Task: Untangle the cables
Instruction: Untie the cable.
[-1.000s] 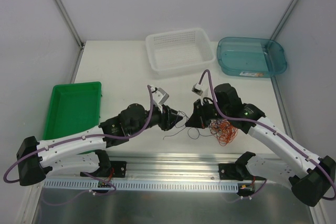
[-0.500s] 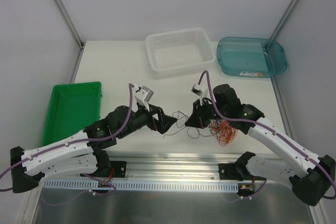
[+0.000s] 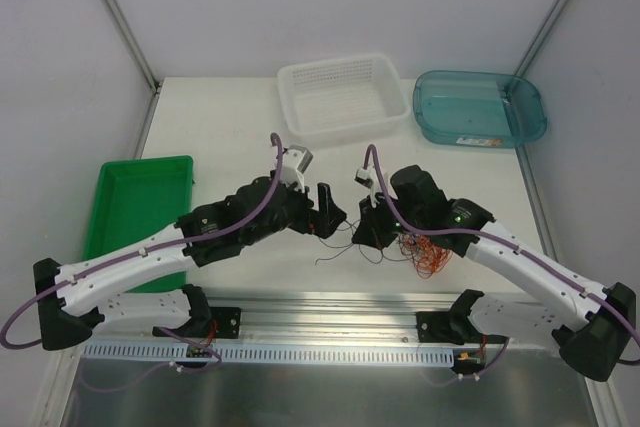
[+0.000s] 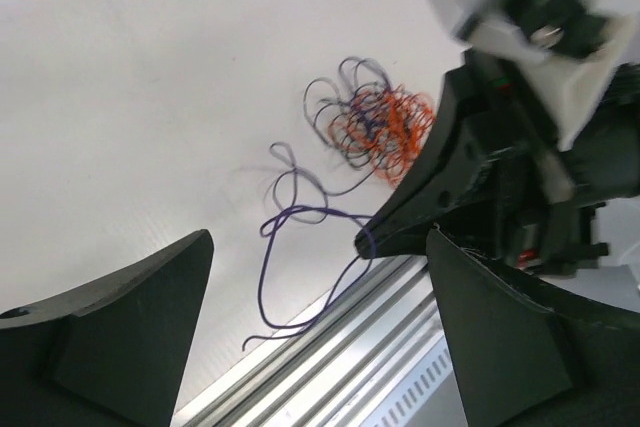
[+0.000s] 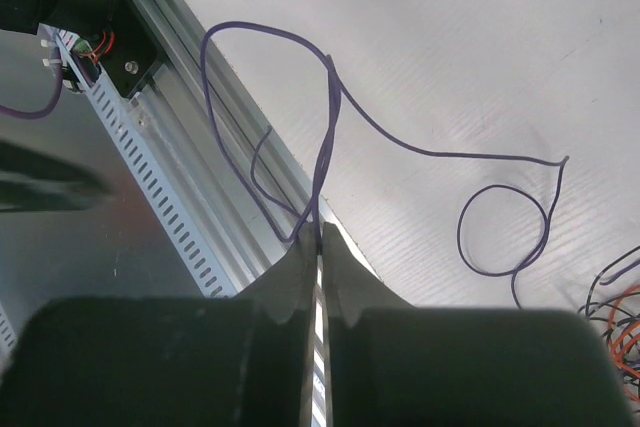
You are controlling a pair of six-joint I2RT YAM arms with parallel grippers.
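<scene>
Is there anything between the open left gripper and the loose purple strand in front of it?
Nothing visible. The purple strand trails over bare table straight ahead of the left gripper, whose jaws stand wide apart. The right gripper pinches one part of the strand, beside the orange tangle.

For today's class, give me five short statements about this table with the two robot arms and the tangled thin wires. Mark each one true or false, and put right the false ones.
1. The right gripper is shut on a thin purple wire. True.
2. The left gripper is clamped on the tangle of orange and dark wires. False: its fingers are spread wide and hold nothing.
3. The flat green plastic tray lies on the left arm's side of the table. True.
4. The tangle lies inside the white mesh plastic basket. False: it lies on the table beside the right arm.
5. Both grippers hold the same wire. False: only the right one grips it.
</scene>
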